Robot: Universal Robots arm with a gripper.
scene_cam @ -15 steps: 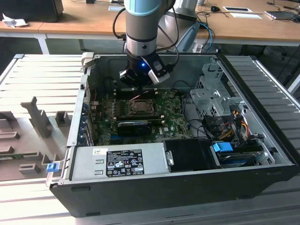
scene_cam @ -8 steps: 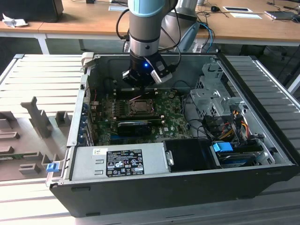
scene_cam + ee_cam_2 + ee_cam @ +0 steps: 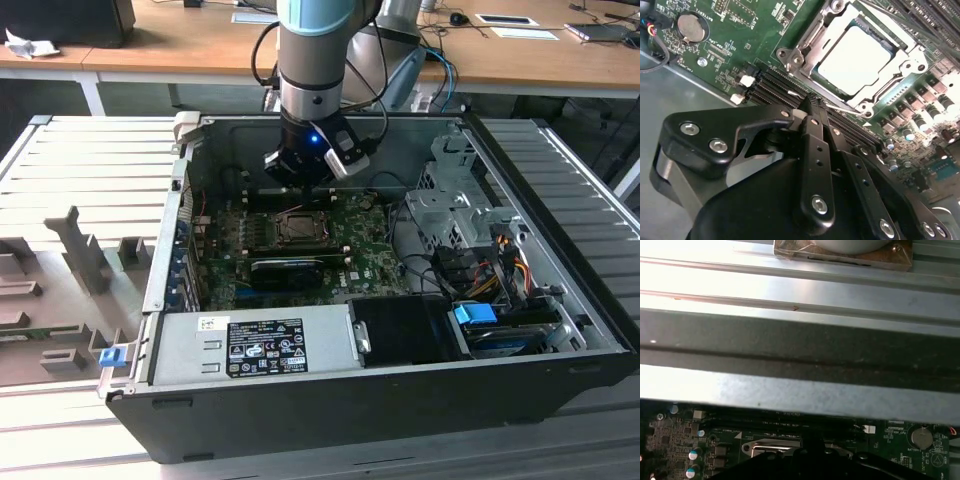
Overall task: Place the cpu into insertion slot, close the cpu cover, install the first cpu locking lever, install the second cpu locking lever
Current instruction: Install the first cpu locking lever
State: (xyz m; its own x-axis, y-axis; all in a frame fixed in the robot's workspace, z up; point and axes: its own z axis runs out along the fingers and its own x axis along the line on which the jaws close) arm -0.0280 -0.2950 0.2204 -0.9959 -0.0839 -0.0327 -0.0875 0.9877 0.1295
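An open computer case (image 3: 560, 300) lies on its side on a ribbed grey bench (image 3: 90, 160), its walls fencing in the green motherboard (image 3: 370, 262). Going from the exterior view's left: a row of grey fixture blocks (image 3: 75, 245) stands on the bench outside the case; inside, the power supply (image 3: 255, 345) runs along the near wall, with the long black finned card (image 3: 290, 270) just behind it. The insertion slot (image 3: 298, 229) sits mid-board, with memory slots flanking it. To the exterior view's right, a drive cage (image 3: 450, 210) and a tangle of cables (image 3: 495, 265) crowd the remaining room.

The arm (image 3: 315, 60) drops vertically into the case from above, its gripper (image 3: 305, 178) hanging over the far edge of the slot, near the rear wall. In the second wrist view the gripper (image 3: 812, 107) has its jaws drawn together, holding nothing. The cpu (image 3: 855, 57) lies seated in the insertion slot (image 3: 790, 52), with the cpu cover (image 3: 900, 45) lying down around it.
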